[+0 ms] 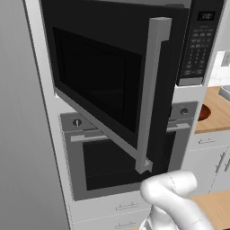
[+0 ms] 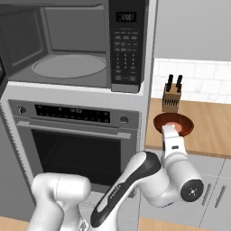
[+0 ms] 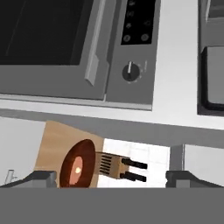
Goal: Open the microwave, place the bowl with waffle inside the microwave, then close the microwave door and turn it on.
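The microwave stands open, its grey cavity and round turntable showing beside the black keypad. The microwave door is swung out toward me, its tall silver handle at its free edge. The reddish-brown bowl with waffle sits on the wooden counter right of the oven column, also seen as bowl and bowl. My hand is still well short of the bowl. My gripper is open, its tips wide apart, with the bowl well beyond them and closer to the left tip.
A grey oven with a horizontal bar handle sits under the microwave. A knife block stands right behind the bowl on the counter. White drawers and cabinet doors run below. The open door juts into the space in front of the oven.
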Controlling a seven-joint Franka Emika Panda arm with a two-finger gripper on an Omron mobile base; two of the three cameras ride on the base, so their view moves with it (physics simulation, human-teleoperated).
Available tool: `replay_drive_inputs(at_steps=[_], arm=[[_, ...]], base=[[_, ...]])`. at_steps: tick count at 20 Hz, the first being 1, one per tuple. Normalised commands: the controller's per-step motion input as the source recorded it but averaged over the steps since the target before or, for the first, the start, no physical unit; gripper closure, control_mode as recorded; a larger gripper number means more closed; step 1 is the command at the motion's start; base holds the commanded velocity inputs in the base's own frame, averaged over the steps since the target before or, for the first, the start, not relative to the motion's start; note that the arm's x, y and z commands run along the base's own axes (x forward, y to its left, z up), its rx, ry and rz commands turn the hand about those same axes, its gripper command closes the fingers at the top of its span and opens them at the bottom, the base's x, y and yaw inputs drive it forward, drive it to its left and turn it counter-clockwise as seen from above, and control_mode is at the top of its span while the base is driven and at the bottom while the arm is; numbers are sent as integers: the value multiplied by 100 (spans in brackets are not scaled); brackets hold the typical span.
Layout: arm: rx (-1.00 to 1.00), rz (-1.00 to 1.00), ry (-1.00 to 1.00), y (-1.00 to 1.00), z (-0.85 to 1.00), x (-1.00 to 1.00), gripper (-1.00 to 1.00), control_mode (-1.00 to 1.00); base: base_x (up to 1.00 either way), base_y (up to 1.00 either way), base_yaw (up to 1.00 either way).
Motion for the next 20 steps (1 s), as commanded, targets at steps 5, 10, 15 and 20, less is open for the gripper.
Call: replay_drive_inputs(at_steps=[5,10,15,20], arm=[[5,20,1,-22,-17,31,-100,-100],[1,17,1,-5,-18,27,-100,-100],[0,3,0,7,-25,35,-100,-100],[-1,-10,0,25,-27,37,-100,-100]], base=[[0,0,0],[0,0,0],[0,0,0],[0,0,0]])
